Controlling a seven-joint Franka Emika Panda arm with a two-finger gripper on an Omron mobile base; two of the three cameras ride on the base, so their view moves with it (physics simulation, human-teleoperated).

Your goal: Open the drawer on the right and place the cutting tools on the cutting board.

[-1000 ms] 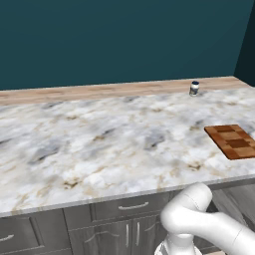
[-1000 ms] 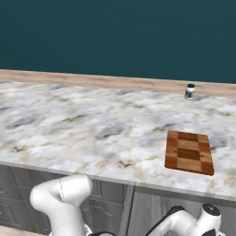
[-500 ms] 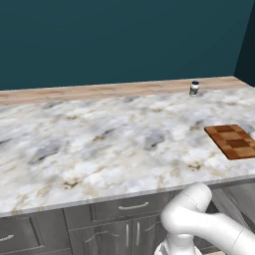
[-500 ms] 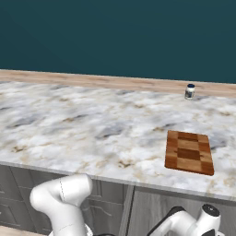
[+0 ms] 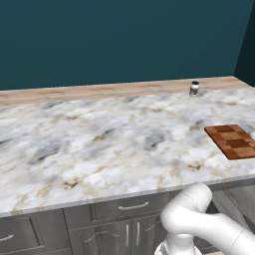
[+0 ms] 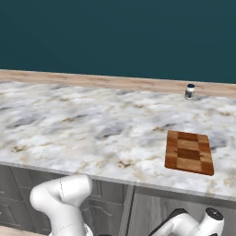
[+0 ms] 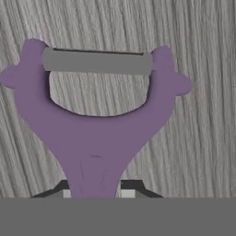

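One purple peeler [image 7: 94, 120] lay on the grey drawer floor [image 7: 203, 55], its handle pinched between the gripper's [image 7: 94, 191] fingertips (grip low on the stem). Lifted fast, it might pivot and slip. The cutting board [image 6: 189, 151] waited near the counter's [image 6: 83, 124] front right edge.

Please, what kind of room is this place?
Most likely a kitchen. A long marble counter runs above grey cabinet drawers, a checkered cutting board lies on it, and a small jar stands near the wall. The hand view shows a purple peeler.
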